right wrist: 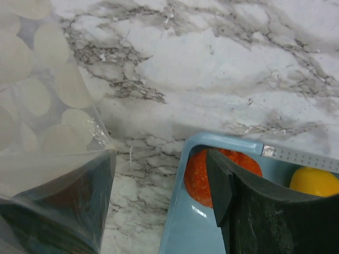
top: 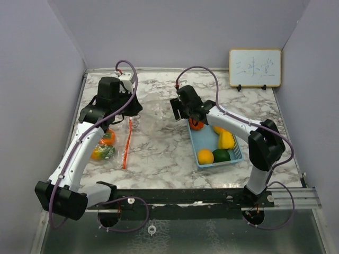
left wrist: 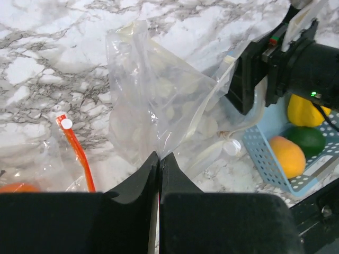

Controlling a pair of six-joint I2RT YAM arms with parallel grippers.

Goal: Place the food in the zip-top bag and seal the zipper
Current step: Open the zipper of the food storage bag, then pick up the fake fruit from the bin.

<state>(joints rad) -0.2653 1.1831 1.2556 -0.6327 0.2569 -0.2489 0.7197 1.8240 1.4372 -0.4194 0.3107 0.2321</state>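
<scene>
The clear zip-top bag (left wrist: 153,100) with an orange zipper strip (left wrist: 79,159) lies at the left of the table (top: 159,143). My left gripper (left wrist: 159,156) is shut on a second clear bag's film and holds an edge up; it also shows in the top view (top: 128,114). Two pieces of food lie in the orange-zipper bag, an orange one (top: 108,137) and a green-yellow one (top: 101,152). My right gripper (right wrist: 161,174) is open. Its left finger (right wrist: 69,206) sits behind bag film; its right finger (right wrist: 254,206) is over a red tomato (right wrist: 197,177) in the blue basket (right wrist: 183,211).
The blue basket (top: 235,153) at the right also holds a yellow pepper (top: 226,140), an orange (top: 205,156) and a dark green piece (top: 221,155). A small whiteboard (top: 255,67) stands at the back right. Grey walls enclose the table.
</scene>
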